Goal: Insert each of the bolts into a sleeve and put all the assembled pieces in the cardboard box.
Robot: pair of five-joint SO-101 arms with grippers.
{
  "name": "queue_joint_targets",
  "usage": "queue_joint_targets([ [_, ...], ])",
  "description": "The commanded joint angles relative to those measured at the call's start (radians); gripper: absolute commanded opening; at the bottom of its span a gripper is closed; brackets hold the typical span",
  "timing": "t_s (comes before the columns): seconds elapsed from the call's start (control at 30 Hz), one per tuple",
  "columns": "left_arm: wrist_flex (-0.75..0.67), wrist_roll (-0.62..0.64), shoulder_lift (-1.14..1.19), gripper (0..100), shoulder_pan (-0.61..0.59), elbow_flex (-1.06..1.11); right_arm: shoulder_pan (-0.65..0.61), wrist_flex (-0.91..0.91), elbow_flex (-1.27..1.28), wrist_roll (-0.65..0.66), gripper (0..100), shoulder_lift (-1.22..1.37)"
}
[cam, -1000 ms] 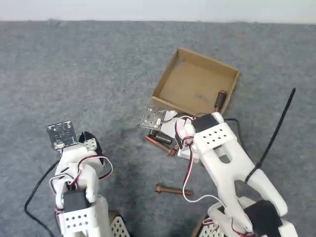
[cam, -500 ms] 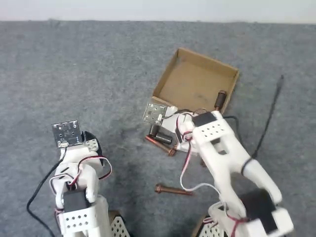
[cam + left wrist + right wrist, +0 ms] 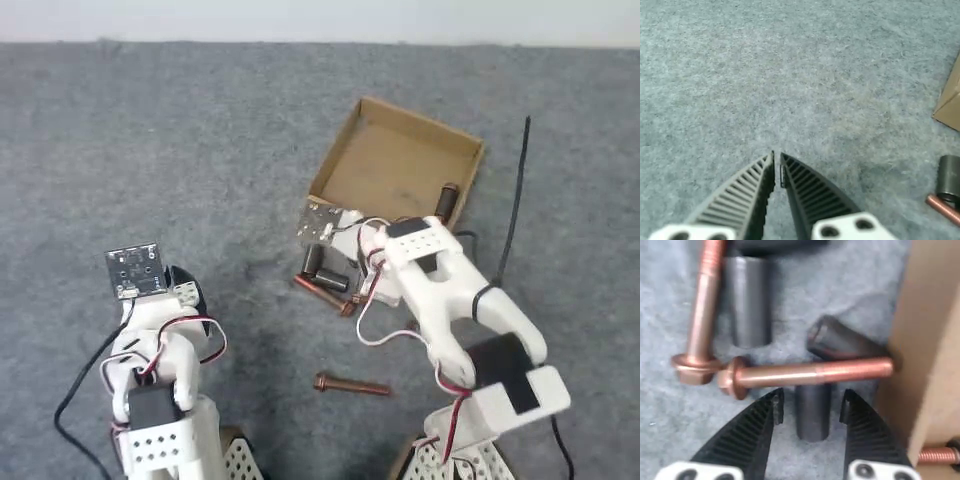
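Done so far: the cardboard box (image 3: 424, 120) holds one dark and copper piece, so I judge that one piece has been delivered.
Possible assembly: a leaning piece (image 3: 446, 202), dark with a copper top, rests inside the box against its right wall. I cannot tell whether it is a bolt seated in a sleeve.
Left to do: at least three bolts and three sleeves lie unjoined outside the box.
Right gripper (image 3: 812, 394): its jaws are spread and hold nothing. They stand either side of the near sleeve (image 3: 812, 415), just outside the box's wall on the arms' side.
Crossing bolt (image 3: 810, 372): lies over the near sleeve's far end, its threaded tip touching or nearly touching the box wall.
Other parts by the box: the tilted sleeve (image 3: 842, 342) is close to the wall. The second sleeve (image 3: 747, 300) and second bolt (image 3: 704, 305) lie side by side farther from it.
Loose bolt (image 3: 350, 384): alone on the carpet (image 3: 200, 150), well apart from the box, toward the arm bases.
Left gripper (image 3: 776, 156): jaws pressed together but for a thin slit, empty, over bare carpet well apart from the box.
Edges: the box wall stands just beside one right jaw, so there is little sideways room there.
Open room: the carpet away from the box is wide and free, good for mating parts.
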Motion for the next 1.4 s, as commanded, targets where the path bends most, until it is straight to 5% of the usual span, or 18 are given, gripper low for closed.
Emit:
queue_joint_targets([
  [0.0, 0.005, -0.017, -0.02, 2, 0.002, -0.007, 0.036, -0.012, -0.072, 0.012, 16.9, 0.033],
  [0.3, 0.005, -0.017, -0.02, 2, 0.002, -0.007, 0.041, 0.081, -0.218, 0.011, 0.2, 0.156],
  [0.47, 0.005, -0.017, -0.02, 2, 0.002, -0.007, 0.041, 0.183, -0.256, -0.014, 0.6, 0.128],
  [0.87, 0.003, -0.017, -0.02, 2, 0.002, -0.007, 0.056, 0.526, -0.302, -0.379, 0.6, -0.136],
  [1.1, 0.003, -0.017, -0.02, 2, 0.002, -0.007, 0.163, 0.691, -0.293, -0.417, 0.6, -0.274],
  [1.37, 0.003, -0.017, -0.02, 2, 0.002, -0.007, 0.289, 0.57, 0.025, -0.402, 0.6, -0.487],
])
